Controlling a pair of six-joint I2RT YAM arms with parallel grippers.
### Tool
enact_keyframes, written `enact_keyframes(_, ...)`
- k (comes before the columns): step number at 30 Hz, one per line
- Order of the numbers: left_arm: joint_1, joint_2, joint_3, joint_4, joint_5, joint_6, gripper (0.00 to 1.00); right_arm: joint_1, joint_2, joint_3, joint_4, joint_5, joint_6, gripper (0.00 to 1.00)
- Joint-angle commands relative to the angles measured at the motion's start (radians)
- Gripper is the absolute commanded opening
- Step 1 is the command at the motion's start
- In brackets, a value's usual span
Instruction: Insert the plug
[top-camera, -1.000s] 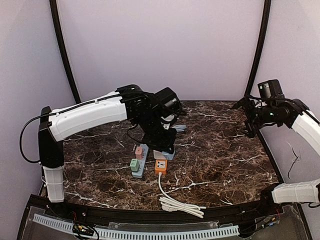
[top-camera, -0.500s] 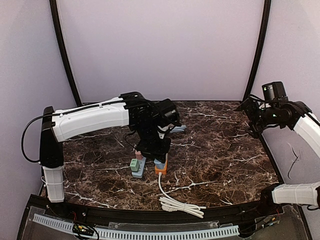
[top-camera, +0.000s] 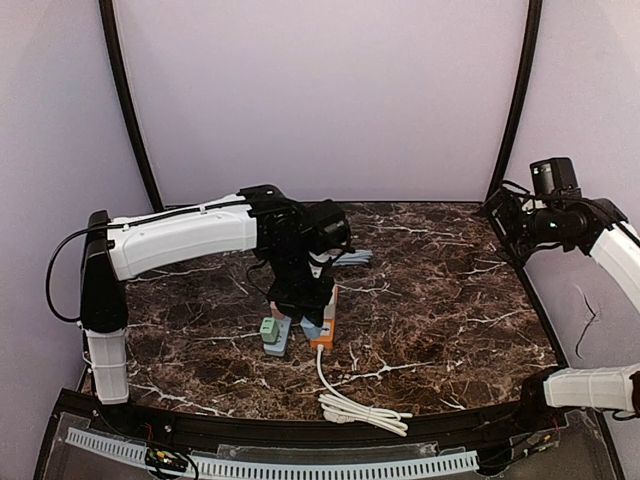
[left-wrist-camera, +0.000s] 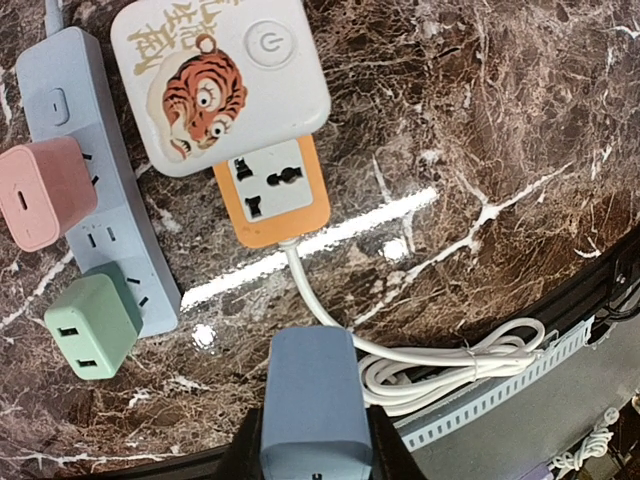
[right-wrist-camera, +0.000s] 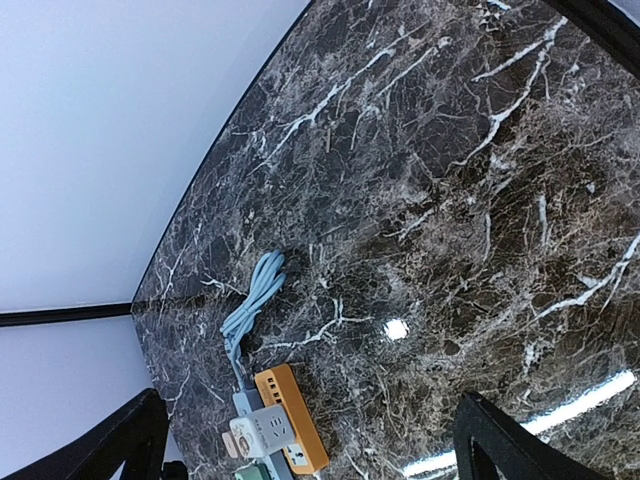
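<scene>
My left pincer (left-wrist-camera: 315, 452) is clamped tight on the blue-grey plug (left-wrist-camera: 312, 395), holding it above the table (left-wrist-camera: 520, 150) near the orange socket strip (left-wrist-camera: 272, 188), whose free outlet lies just beside the tiger-printed cube (left-wrist-camera: 215, 75). I judge this to be the approach step: the plug is carried but not seated. Next I need to line the plug up square over that outlet and press straight in. My right pincer (right-wrist-camera: 320, 445) hangs wide open, holding nothing, well apart.
</scene>
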Motion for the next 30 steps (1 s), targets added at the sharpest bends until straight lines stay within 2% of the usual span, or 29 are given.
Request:
enact_keyframes(1,0.027,-0.042,-0.025,-0.004,0.022,0.024,0.01,-0.01,-0.019,0.028,0.021,-0.001,-0.034,0.99)
enact_keyframes(15,0.065,0.024,-0.052,0.073,0.032,0.011,0.01,-0.031,0.01,0.033,0.027,-0.033,-0.047,0.99)
enact_keyframes(30,0.089,0.088,-0.026,0.064,0.016,-0.018,0.01,-0.039,0.016,0.032,0.027,-0.038,-0.06,0.99)
